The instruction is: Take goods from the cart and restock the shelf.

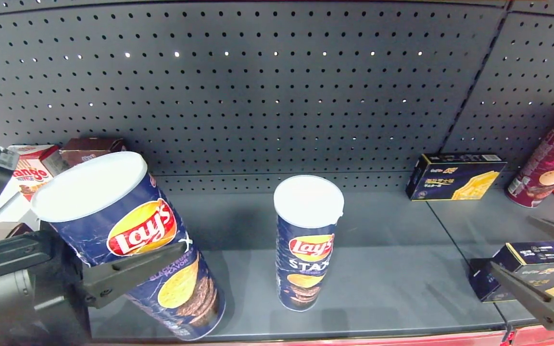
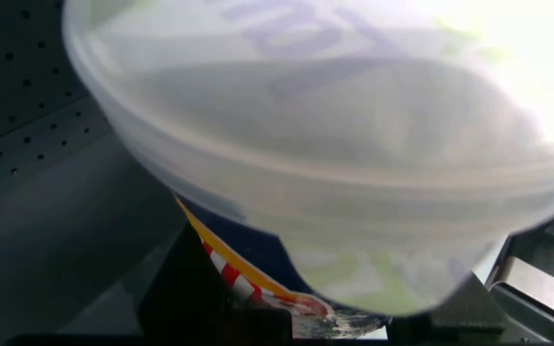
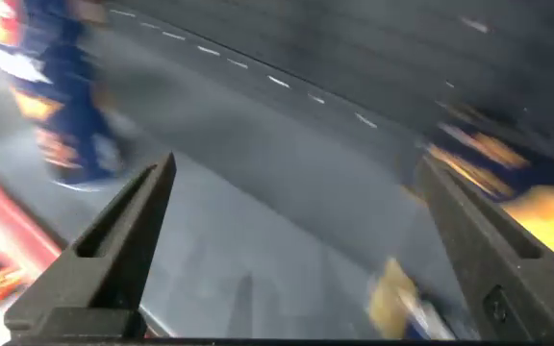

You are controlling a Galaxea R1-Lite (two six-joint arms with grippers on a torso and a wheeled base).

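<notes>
You are in the middle of the restocking, as I judge it. The shelf (image 1: 392, 288) has much bare board. The upright chip can (image 1: 308, 242) stands near the centre of the board, so this 1 looks done. The leaning chip can (image 1: 132, 206), at 8 o'clock from the upright chip can, is not yet placed. Its lid tips toward 10 o'clock and its base is low at the front edge of the board, and I cannot tell if the base touches. What is left for it is to set it straight and let go. How much more stock must come, the pictures do not tell.

The left claw (image 1: 159, 240) is clenched on the leaning chip can around its middle, with 1 finger (image 1: 128, 276) lying across the label. The right claw (image 3: 296, 168) is at 4 o'clock from the upright chip can, spread wide and grasping nothing. Its lower finger is just beside a dark blue box (image 1: 536, 252), and I cannot tell if they touch.
</notes>
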